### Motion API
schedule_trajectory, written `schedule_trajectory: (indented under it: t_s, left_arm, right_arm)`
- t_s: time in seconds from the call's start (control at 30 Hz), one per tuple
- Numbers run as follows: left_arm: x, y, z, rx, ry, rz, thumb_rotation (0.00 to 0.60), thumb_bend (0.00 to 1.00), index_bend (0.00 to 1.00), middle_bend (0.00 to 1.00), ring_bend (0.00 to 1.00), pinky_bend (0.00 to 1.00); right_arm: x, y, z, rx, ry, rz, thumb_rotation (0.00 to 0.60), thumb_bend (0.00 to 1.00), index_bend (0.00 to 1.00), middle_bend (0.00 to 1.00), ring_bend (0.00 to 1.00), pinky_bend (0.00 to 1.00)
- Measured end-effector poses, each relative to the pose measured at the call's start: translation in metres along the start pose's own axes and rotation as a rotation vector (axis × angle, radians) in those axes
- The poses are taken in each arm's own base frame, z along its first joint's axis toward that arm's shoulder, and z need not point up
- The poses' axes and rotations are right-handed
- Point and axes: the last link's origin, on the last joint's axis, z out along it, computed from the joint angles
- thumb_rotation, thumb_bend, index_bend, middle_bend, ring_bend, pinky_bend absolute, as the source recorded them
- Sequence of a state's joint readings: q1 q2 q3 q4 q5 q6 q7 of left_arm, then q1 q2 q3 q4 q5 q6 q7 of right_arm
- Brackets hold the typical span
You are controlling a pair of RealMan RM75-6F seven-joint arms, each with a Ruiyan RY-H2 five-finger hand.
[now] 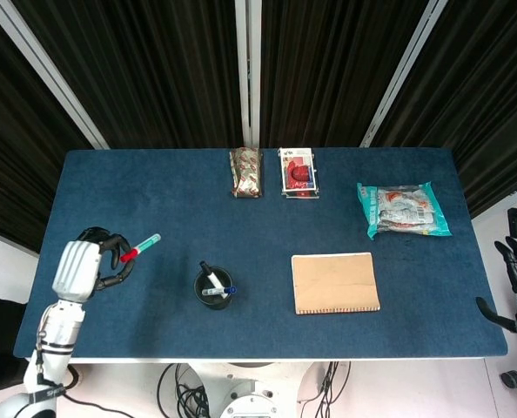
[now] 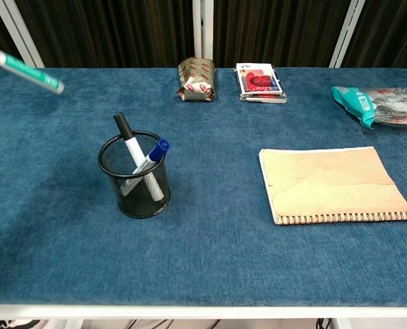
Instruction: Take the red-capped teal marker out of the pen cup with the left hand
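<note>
My left hand (image 1: 89,264) hovers over the table's left side and grips the red-capped teal marker (image 1: 140,247) by its red cap end; the teal barrel points right and away. In the chest view only the marker (image 2: 24,68) shows at the upper left edge, and the hand is out of frame. The black mesh pen cup (image 1: 213,287) (image 2: 136,176) stands well to the right of the hand, with a black-capped and a blue-capped marker in it. My right hand (image 1: 516,270) hangs beyond the table's right edge, fingers apart, holding nothing.
A tan spiral notebook (image 1: 335,282) (image 2: 334,184) lies right of the cup. A teal snack bag (image 1: 402,209) is at the right. A foil packet (image 1: 246,171) and a small red-and-white box (image 1: 298,171) sit at the far edge.
</note>
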State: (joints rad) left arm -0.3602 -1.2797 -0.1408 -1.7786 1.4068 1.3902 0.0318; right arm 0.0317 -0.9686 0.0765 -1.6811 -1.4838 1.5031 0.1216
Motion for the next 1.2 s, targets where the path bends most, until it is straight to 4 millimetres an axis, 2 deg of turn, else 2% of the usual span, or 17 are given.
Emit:
schedule_trajectory:
  t_s: [0.17, 0.33, 0.37, 0.4, 0.47, 0.5, 0.53, 0.57, 0.73, 0.83, 1.07, 1.2]
  left_arm:
    - [-0.032, -0.03, 0.018, 0.064, -0.1, 0.012, 0.6, 0.35, 0.71, 0.74, 0.49, 0.31]
    - [-0.054, -0.043, 0.029, 0.096, -0.181, 0.022, 0.6, 0.33, 0.64, 0.66, 0.43, 0.28]
    - [-0.056, -0.044, 0.029, 0.103, -0.191, 0.03, 0.6, 0.33, 0.59, 0.61, 0.4, 0.27]
    - [-0.057, -0.045, 0.028, 0.106, -0.199, 0.038, 0.6, 0.32, 0.49, 0.51, 0.34, 0.24]
    - [-0.058, -0.046, 0.026, 0.109, -0.227, 0.049, 0.6, 0.29, 0.22, 0.23, 0.15, 0.18]
    - [-0.058, -0.047, 0.025, 0.112, -0.244, 0.05, 0.6, 0.29, 0.17, 0.18, 0.12, 0.16]
    - [-0.057, -0.047, 0.023, 0.115, -0.26, 0.052, 0.6, 0.28, 0.05, 0.06, 0.03, 0.12]
    - [-0.054, -0.048, 0.022, 0.118, -0.277, 0.06, 0.6, 0.27, 0.01, 0.01, 0.0, 0.09]
    - [-0.041, -0.049, 0.013, 0.11, -0.245, 0.121, 0.6, 0.25, 0.0, 0.0, 0.0, 0.06]
    - [-0.024, -0.052, -0.001, 0.117, -0.199, 0.191, 0.6, 0.25, 0.0, 0.0, 0.0, 0.04]
    - [0.014, -0.067, -0.053, 0.168, -0.069, 0.328, 0.6, 0.25, 0.0, 0.0, 0.0, 0.03]
    - [0.027, -0.081, -0.088, 0.185, -0.046, 0.42, 0.6, 0.25, 0.0, 0.0, 0.0, 0.02]
  right_arm:
    - [0.0, -0.002, 0.001, -0.001, -0.004, -0.001, 0.6, 0.18, 0.0, 0.0, 0.0, 0.0]
    - [0.0, -0.001, 0.001, -0.007, -0.008, -0.002, 0.6, 0.18, 0.0, 0.0, 0.0, 0.0]
    - [-0.001, 0.0, 0.002, -0.009, -0.012, -0.002, 0.6, 0.18, 0.0, 0.0, 0.0, 0.0]
    - [-0.001, 0.001, 0.002, -0.012, -0.016, -0.002, 0.6, 0.18, 0.0, 0.0, 0.0, 0.0]
    - [-0.002, 0.002, 0.002, -0.016, -0.018, -0.002, 0.6, 0.18, 0.0, 0.0, 0.0, 0.0]
    - [-0.002, 0.003, 0.003, -0.017, -0.018, -0.002, 0.6, 0.18, 0.0, 0.0, 0.0, 0.0]
    - [-0.002, 0.003, 0.003, -0.018, -0.018, 0.0, 0.6, 0.18, 0.0, 0.0, 0.0, 0.0]
    - [-0.002, 0.004, 0.003, -0.018, -0.016, 0.0, 0.6, 0.18, 0.0, 0.0, 0.0, 0.0]
    - [-0.002, 0.005, 0.002, -0.021, -0.012, 0.004, 0.6, 0.18, 0.0, 0.0, 0.0, 0.0]
    - [-0.002, 0.005, 0.001, -0.021, -0.007, 0.004, 0.6, 0.18, 0.0, 0.0, 0.0, 0.0]
    - [-0.008, 0.002, 0.001, -0.006, 0.006, -0.002, 0.6, 0.18, 0.0, 0.0, 0.0, 0.0]
    - [-0.015, -0.002, 0.002, 0.023, 0.03, 0.003, 0.6, 0.18, 0.0, 0.0, 0.0, 0.0]
